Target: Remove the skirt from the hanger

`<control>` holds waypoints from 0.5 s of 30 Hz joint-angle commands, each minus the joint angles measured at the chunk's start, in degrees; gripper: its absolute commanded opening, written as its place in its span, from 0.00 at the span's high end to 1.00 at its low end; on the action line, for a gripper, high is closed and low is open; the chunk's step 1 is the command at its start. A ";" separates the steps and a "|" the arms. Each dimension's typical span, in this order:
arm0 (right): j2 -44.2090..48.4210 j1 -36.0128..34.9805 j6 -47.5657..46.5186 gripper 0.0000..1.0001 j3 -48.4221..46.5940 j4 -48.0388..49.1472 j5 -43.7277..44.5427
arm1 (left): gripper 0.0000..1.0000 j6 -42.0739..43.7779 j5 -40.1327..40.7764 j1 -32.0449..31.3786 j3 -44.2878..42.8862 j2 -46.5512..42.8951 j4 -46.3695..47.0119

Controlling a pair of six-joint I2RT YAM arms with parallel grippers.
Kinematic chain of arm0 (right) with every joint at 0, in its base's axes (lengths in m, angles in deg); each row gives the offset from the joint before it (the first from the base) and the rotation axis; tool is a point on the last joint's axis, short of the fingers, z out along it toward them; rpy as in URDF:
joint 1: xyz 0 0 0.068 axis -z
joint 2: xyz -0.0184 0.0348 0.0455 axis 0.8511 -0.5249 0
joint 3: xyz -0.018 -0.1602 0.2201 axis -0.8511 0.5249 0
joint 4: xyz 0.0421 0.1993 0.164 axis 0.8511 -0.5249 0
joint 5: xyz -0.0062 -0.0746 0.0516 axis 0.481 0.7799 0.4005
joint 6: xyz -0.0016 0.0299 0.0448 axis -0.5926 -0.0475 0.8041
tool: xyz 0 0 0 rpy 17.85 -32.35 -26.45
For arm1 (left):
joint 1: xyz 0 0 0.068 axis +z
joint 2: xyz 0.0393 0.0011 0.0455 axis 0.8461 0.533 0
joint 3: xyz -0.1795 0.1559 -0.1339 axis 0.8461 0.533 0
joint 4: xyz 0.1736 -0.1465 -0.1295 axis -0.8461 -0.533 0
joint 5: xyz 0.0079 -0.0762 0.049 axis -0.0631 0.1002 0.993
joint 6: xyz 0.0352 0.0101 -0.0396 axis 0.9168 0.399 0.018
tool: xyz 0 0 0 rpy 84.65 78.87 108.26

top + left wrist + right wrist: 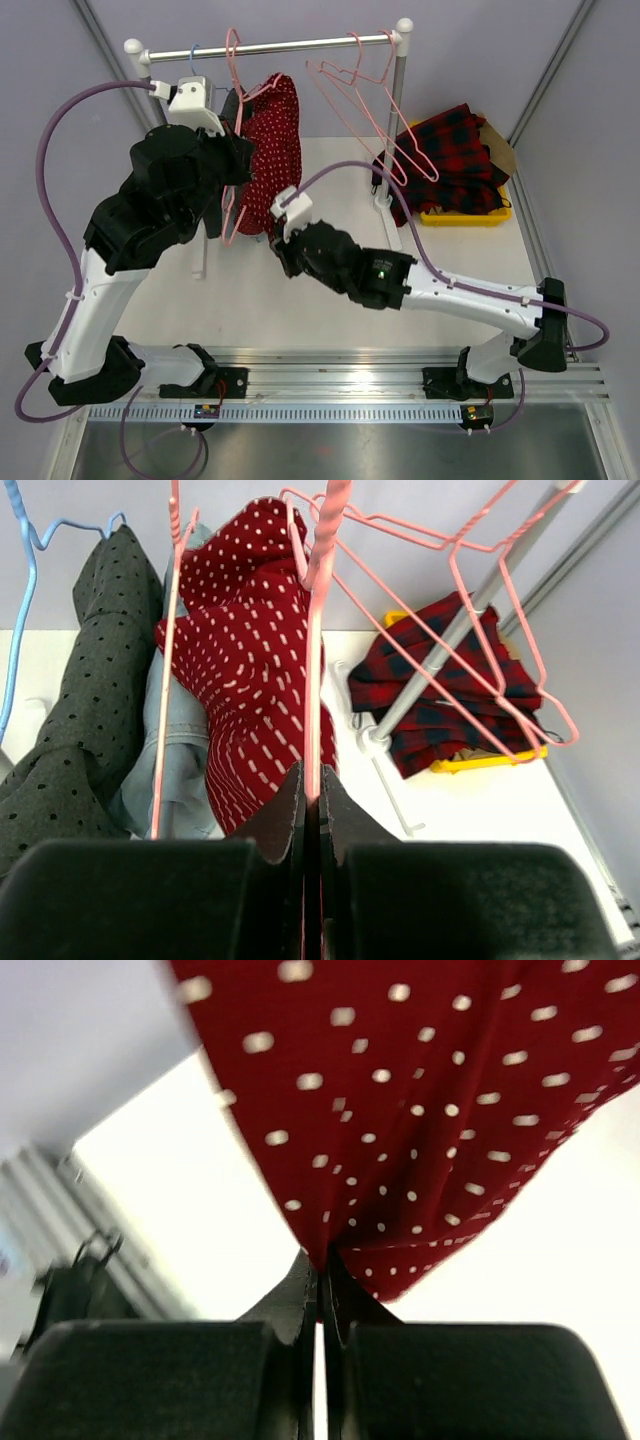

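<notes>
A red skirt (272, 150) with white dots hangs on a pink hanger (236, 110) from the rail. My left gripper (236, 160) is shut on that hanger's wire; in the left wrist view the pink hanger (318, 630) runs up from between the closed jaws of the left gripper (311, 780), with the skirt (250, 670) draped beside it. My right gripper (281, 240) sits below the skirt's lower edge. In the right wrist view the right gripper (320, 1260) is shut on the bottom fold of the skirt (420, 1110).
A clothes rail (270, 46) on white posts spans the back. Empty pink hangers (370, 100) hang at its right. A yellow bin (470, 215) holds plaid clothing (455, 160). A grey dotted garment (90, 700) on a blue hanger (25, 590) and a pale blue garment (185, 750) hang left of the skirt.
</notes>
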 commanded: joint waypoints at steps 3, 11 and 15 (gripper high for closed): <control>7.74 -13.81 10.47 1.00 12.42 -0.06 9.69 | 1.00 2.69 6.34 -0.11 0.90 1.25 11.05; 8.10 -28.33 25.67 1.00 19.20 -11.92 23.85 | 1.00 4.71 7.31 -0.11 -4.01 5.37 11.32; 9.33 -31.14 31.14 1.00 21.93 -15.61 26.49 | 1.00 5.41 7.23 -0.11 -6.12 7.74 10.62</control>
